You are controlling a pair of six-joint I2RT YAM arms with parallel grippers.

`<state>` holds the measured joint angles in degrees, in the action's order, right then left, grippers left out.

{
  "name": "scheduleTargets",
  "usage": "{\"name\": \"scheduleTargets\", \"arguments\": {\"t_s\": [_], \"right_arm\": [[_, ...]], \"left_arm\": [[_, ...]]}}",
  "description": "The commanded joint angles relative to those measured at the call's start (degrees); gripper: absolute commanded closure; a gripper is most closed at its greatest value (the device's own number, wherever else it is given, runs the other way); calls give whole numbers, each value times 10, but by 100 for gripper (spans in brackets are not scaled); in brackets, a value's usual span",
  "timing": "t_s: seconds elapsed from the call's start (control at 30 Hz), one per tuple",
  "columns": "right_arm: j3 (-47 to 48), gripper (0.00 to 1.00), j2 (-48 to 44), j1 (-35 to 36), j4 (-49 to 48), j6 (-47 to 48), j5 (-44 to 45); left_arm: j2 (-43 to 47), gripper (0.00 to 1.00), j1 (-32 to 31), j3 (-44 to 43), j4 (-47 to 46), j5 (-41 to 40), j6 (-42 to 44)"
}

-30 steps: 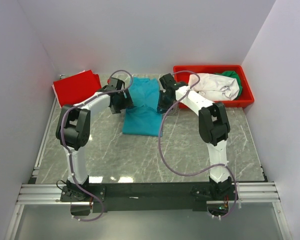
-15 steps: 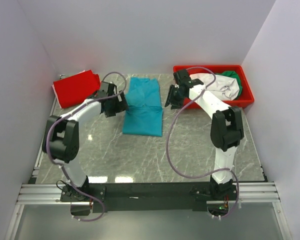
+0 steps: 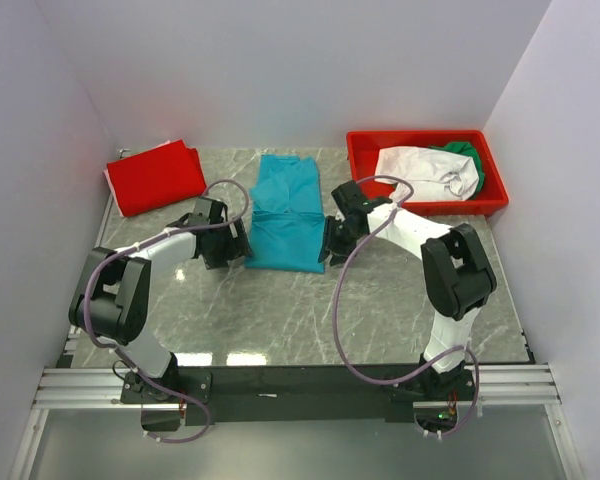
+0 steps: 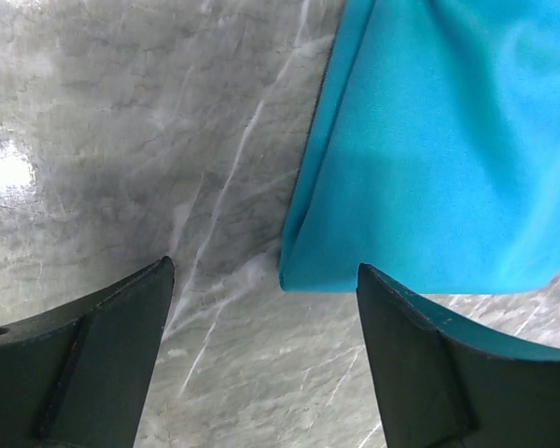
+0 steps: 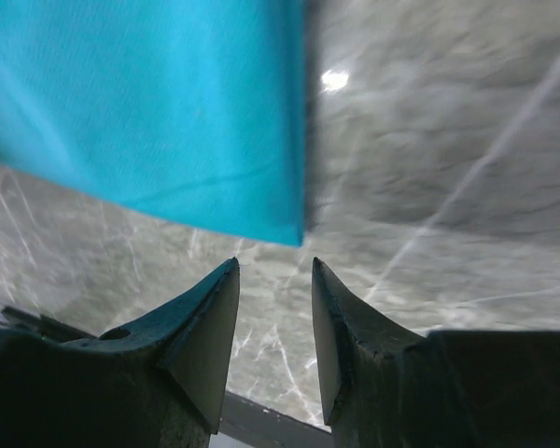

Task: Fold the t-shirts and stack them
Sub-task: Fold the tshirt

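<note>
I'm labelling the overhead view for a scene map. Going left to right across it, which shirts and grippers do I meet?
red t-shirt → left gripper → teal t-shirt → right gripper → white t-shirt → green t-shirt

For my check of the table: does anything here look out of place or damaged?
Nothing damaged or spilled. Only the white t-shirt and green t-shirt lie crumpled in the red bin; the teal t-shirt lies flat.

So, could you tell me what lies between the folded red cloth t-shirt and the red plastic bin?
The folded teal cloth t-shirt lies there, as the top view shows.
</note>
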<state>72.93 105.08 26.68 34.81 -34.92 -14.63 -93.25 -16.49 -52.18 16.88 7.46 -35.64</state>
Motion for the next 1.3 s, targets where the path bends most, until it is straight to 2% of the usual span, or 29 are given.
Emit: {"name": "scheduleTargets", "arguments": {"t_s": [0.0, 0.93, 1.03, 1.27], "right_arm": [[-3, 55, -11, 19, -43, -16, -10], [-3, 57, 68, 44, -33, -51, 27], [-7, 61, 66, 44, -27, -54, 35], [-13, 84, 70, 46, -28, -60, 36]], "left_arm": [[25, 16, -2, 4, -29, 9, -2], [0, 19, -10, -11, -23, 6, 16], [4, 21, -11, -6, -26, 11, 20], [-11, 32, -11, 2, -35, 21, 27]]}}
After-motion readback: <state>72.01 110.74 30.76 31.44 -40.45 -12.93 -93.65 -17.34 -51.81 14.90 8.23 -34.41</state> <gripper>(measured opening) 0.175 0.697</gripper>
